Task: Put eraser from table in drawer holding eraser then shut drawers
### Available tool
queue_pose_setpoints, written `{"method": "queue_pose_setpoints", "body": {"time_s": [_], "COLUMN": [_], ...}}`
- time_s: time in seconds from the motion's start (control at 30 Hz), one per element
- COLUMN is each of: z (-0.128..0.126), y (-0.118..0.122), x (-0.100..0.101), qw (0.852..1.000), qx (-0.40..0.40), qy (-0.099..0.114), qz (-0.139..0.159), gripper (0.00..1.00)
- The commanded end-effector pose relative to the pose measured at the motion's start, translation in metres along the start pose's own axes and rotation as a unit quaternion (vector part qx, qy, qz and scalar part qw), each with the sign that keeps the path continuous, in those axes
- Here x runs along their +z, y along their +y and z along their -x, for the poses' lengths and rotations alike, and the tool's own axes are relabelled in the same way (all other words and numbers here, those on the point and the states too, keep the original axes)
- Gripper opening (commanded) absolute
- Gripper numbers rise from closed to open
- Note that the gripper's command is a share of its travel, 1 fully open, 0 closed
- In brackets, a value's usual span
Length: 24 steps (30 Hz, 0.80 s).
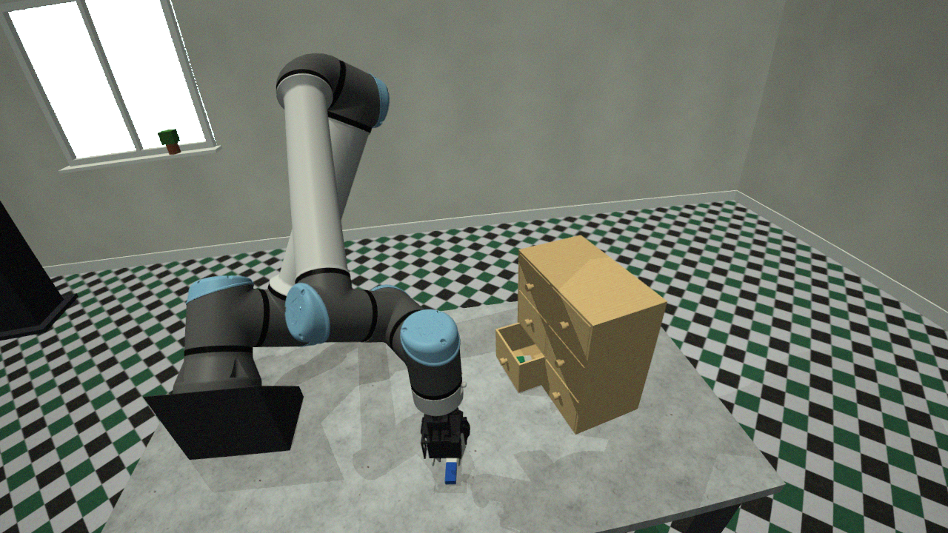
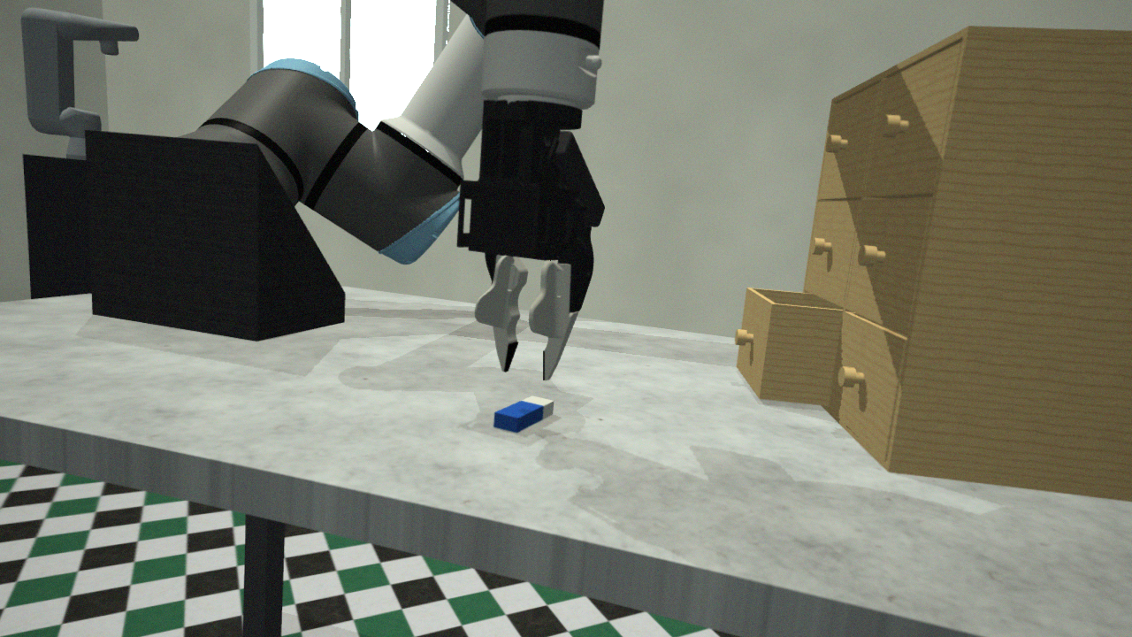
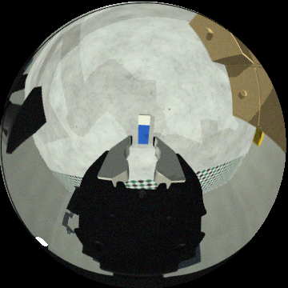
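A blue eraser with a white end (image 1: 451,473) (image 2: 520,414) (image 3: 143,133) lies flat on the grey table (image 1: 596,463) (image 2: 237,411) near its front edge. My gripper (image 1: 445,451) (image 2: 528,371) (image 3: 142,137) points straight down just above it, fingers partly apart with nothing between them, and does not touch it. The wooden chest (image 1: 609,311) (image 2: 1021,277) (image 3: 244,76) stands upright to the right. Its bottom left drawer (image 1: 512,351) (image 2: 791,352) is pulled out; a small green and white thing (image 1: 525,358) lies inside. The other drawers are shut.
The arm's black base block (image 1: 225,417) (image 2: 197,229) stands at the table's left. The table's front edge (image 2: 395,491) runs close to the eraser. A grey bracket (image 2: 55,71) stands behind the base block.
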State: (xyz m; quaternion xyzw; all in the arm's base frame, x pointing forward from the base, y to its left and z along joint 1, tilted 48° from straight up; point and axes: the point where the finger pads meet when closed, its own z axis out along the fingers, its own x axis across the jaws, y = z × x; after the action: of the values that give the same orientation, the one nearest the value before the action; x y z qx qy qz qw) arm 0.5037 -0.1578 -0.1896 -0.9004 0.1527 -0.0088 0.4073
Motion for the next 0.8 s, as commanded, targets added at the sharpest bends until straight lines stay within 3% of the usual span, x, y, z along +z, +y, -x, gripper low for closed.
{"method": "queue_pose_setpoints", "body": {"time_s": [0.0,0.77], "z": [-0.001,-0.001], "y": [0.001,0.001], "x": [0.006,0.021], "qw": [1.000,1.000], "qx": [0.000,0.000], "qy": [0.001,0.001], "qz": [0.000,0.000], "gripper": [0.23,0.23]}}
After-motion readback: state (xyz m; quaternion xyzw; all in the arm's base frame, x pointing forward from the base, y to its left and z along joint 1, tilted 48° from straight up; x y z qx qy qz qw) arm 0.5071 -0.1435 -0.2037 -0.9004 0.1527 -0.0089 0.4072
